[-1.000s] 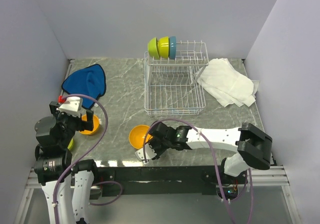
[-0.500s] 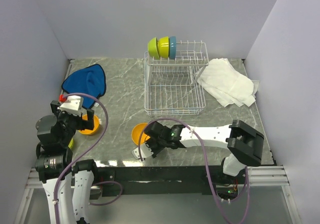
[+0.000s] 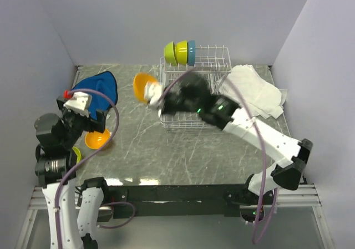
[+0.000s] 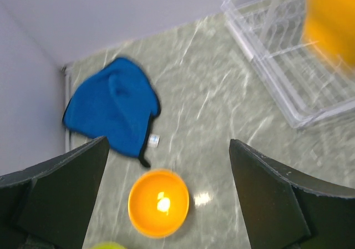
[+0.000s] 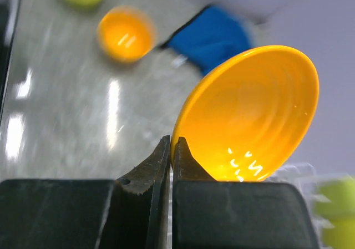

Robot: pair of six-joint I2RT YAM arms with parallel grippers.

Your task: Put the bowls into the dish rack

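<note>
My right gripper [image 3: 152,93] is shut on the rim of an orange bowl [image 3: 142,86] and holds it tilted in the air at the left edge of the white dish rack [image 3: 194,107]. In the right wrist view the fingers [image 5: 172,143] pinch that bowl's rim [image 5: 255,110]. Two lime green bowls [image 3: 170,53] and a light blue bowl [image 3: 191,52] stand on edge in the rack's raised back section. A second orange bowl [image 3: 96,140] sits on the table under my open, empty left gripper [image 4: 168,143]. A lime green bowl [image 4: 108,245] lies just near of it.
A blue cloth [image 3: 95,91] lies at the far left of the table. A white towel [image 3: 252,91] lies right of the rack. Grey walls close in the table on three sides.
My right arm has lifted the orange bowl from the near table edge and swung it up and away to the rack's left side. The left gripper has shifted slightly, uncovering the other orange bowl.
</note>
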